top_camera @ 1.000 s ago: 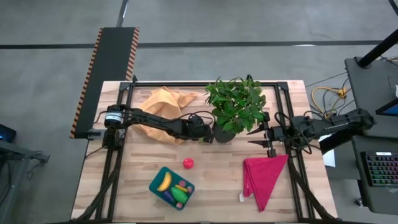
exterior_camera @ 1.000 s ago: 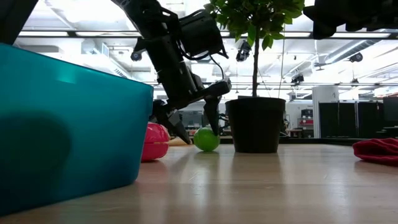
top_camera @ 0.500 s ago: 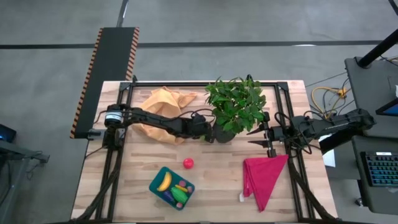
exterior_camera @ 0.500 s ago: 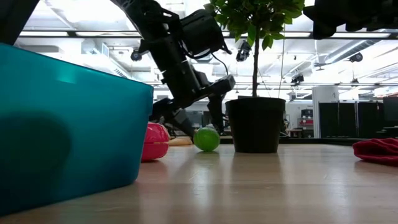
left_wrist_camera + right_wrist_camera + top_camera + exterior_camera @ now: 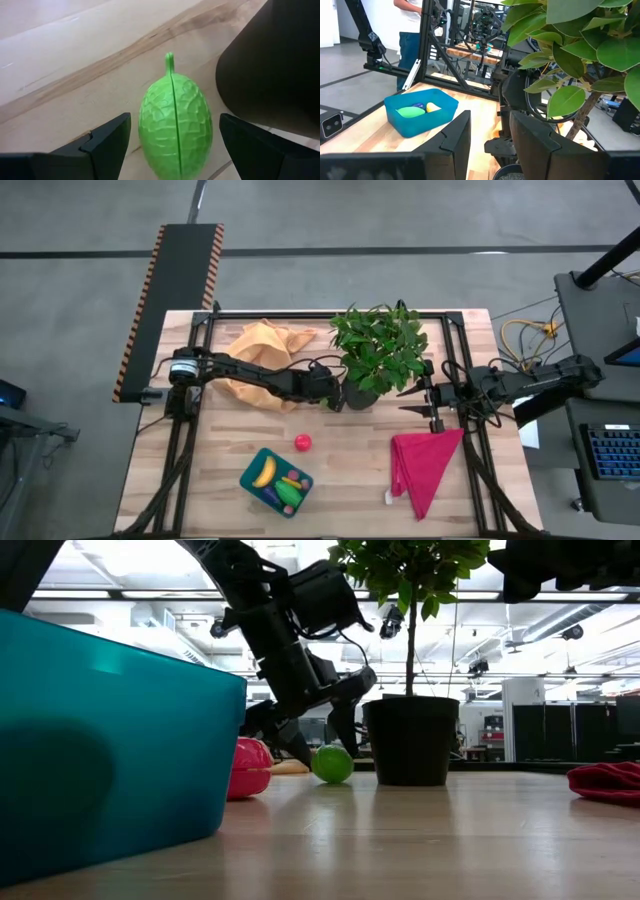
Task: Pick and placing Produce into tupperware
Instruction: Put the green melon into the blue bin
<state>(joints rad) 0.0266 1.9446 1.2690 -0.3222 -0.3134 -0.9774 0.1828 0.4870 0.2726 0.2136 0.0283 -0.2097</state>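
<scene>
My left gripper [image 5: 172,145] hangs with fingers spread either side of the bumpy green toy fruit [image 5: 175,127] near the table's middle — its long axis running between them, stem pointing away.

No readable text, label, brand, number or sign shows in any view, neither on the table, the arms, nor in the room behind.
</scene>
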